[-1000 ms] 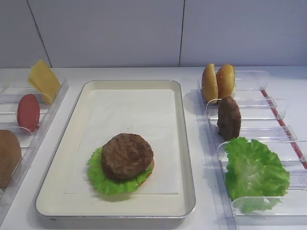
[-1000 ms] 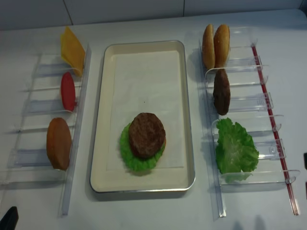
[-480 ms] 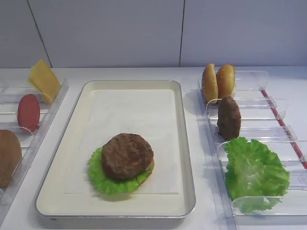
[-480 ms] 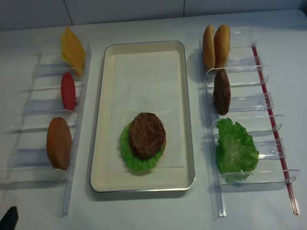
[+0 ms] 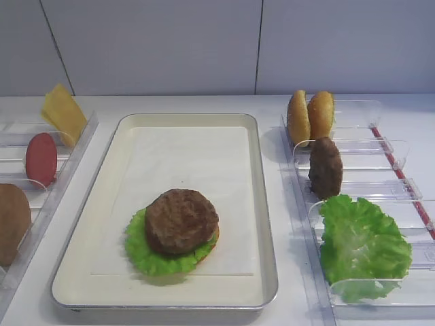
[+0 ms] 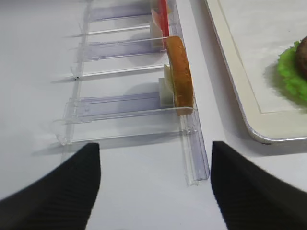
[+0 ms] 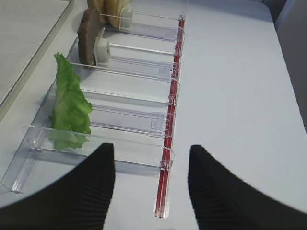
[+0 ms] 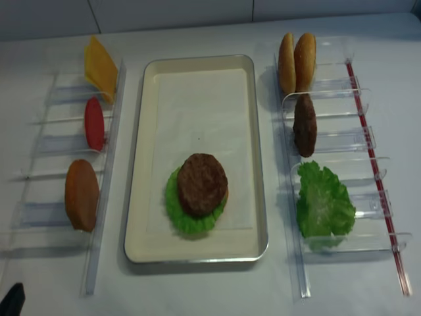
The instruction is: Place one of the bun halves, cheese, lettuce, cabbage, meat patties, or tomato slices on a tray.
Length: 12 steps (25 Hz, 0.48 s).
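The tray (image 5: 163,295) lies in the middle of the table (image 8: 210,296), and toward its near end a meat patty (image 5: 181,221) sits on a lettuce leaf (image 5: 146,255), with an orange edge of bun (image 5: 216,238) peeking out beneath on the patty's right. That stack sits where it did a second ago; nothing on the tray has shifted.

Right of the tray stands a clear plastic rack (image 8: 342,141) holding two bun halves (image 8: 295,62) on edge at the far end, then the second meat patty (image 8: 304,125) upright, then a loose lettuce leaf (image 8: 322,207) nearest the camera. Left of the tray, another clear rack (image 8: 66,145) carries the cheese slice (image 8: 100,66) at the far end, a tomato slice (image 8: 94,124) upright in the middle, and a bun half (image 8: 81,194) nearest.

The right gripper (image 7: 151,191) hangs over the near end of the right-hand rack with its jaws spread apart and nothing between them; a sliver of it seen at the right edge of the overhead view a second ago is gone. The left gripper (image 6: 156,191) hangs over the near end of the left rack, jaws likewise wide and empty.
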Each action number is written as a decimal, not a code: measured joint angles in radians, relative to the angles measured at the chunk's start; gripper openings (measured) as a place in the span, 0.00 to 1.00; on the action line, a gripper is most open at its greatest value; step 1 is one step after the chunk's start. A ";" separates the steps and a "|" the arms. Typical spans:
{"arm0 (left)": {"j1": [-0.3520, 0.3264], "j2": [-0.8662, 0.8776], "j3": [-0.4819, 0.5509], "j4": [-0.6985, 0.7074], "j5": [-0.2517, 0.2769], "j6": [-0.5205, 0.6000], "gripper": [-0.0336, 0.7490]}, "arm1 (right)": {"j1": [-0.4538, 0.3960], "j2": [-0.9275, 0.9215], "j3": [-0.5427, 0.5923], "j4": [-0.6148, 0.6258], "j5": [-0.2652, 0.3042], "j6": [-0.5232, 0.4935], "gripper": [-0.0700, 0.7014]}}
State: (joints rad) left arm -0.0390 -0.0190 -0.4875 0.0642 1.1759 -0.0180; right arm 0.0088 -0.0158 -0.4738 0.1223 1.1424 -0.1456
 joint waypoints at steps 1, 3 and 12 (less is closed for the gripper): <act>0.000 0.000 0.000 0.000 0.000 0.000 0.65 | 0.000 0.000 0.000 0.000 0.000 0.000 0.58; 0.000 0.000 0.000 0.000 0.000 0.000 0.65 | 0.000 0.000 0.000 0.000 0.000 0.000 0.58; 0.000 0.000 0.000 0.000 0.000 0.000 0.65 | 0.000 0.000 0.000 0.000 0.001 0.000 0.58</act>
State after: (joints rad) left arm -0.0390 -0.0190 -0.4875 0.0642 1.1759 -0.0180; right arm 0.0088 -0.0158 -0.4738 0.1223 1.1430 -0.1456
